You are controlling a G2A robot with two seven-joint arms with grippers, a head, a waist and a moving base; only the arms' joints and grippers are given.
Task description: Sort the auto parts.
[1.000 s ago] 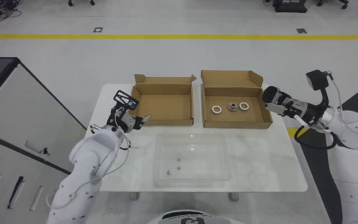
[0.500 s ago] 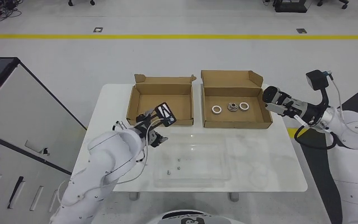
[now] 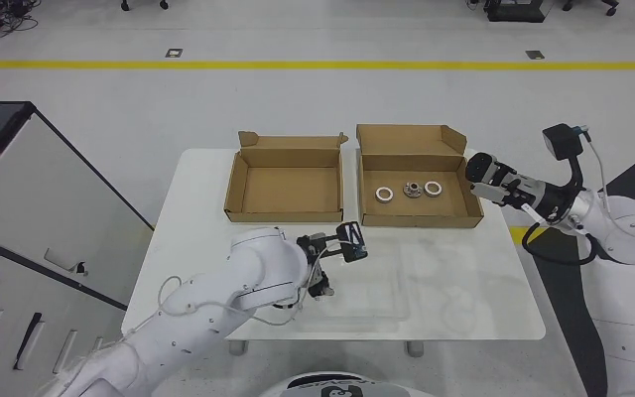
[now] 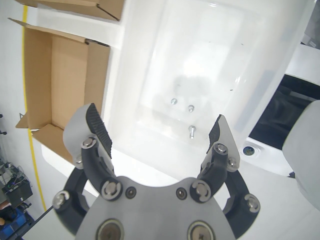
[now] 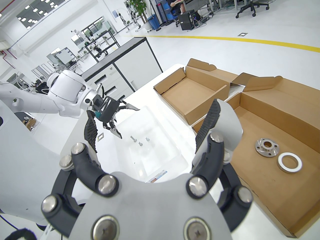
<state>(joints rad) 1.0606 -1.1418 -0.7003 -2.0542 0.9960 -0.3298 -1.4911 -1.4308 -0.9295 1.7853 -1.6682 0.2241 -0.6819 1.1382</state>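
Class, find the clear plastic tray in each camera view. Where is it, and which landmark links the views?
Top view: clear plastic tray on the table's robot side, in front of the empty cardboard box.
Left wrist view: just beyond the open left gripper, three bolts inside.
Right wrist view: framed by the open right gripper, bolts inside.
Shared landmark: that empty cardboard box beside it.

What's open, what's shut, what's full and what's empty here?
Left box, open, empty.
Right box, open, three metal parts inside.
Tray, no lid, three bolts inside.
Left gripper, open, holding nothing, over the tray.
Right gripper, open, holding nothing.
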